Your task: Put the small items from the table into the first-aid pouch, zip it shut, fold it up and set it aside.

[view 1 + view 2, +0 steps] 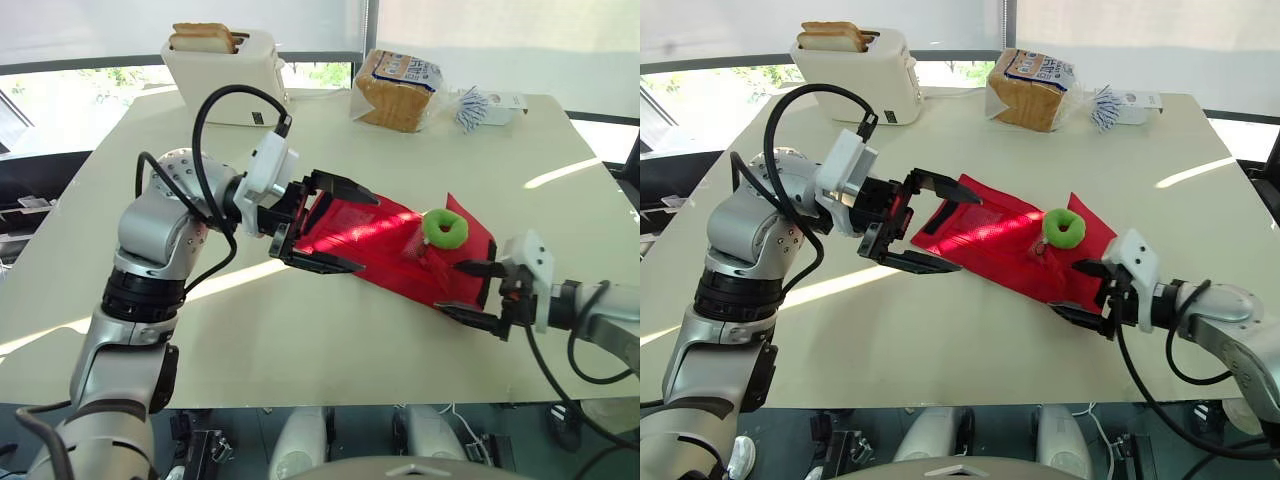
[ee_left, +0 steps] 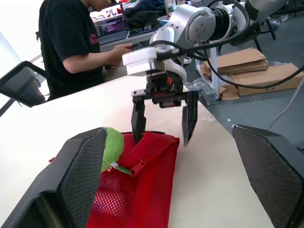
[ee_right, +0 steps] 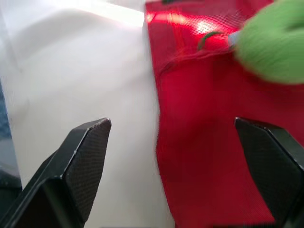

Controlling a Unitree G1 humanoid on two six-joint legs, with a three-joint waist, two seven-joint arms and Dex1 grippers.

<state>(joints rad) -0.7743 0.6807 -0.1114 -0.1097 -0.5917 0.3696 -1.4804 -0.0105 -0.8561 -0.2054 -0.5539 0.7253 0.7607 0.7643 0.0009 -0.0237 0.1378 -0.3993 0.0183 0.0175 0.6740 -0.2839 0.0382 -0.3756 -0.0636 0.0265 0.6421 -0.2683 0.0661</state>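
The left arm rises from the near left edge of the table with its elbow sharply bent, the forearm reaching across towards the middle, and the left gripper points to the right with its two black fingers spread wide, one above the other, gripping nothing. The right arm comes in low over the near right corner, its forearm almost level and pointing left. The right gripper faces the left one, its fingers likewise wide apart and empty.
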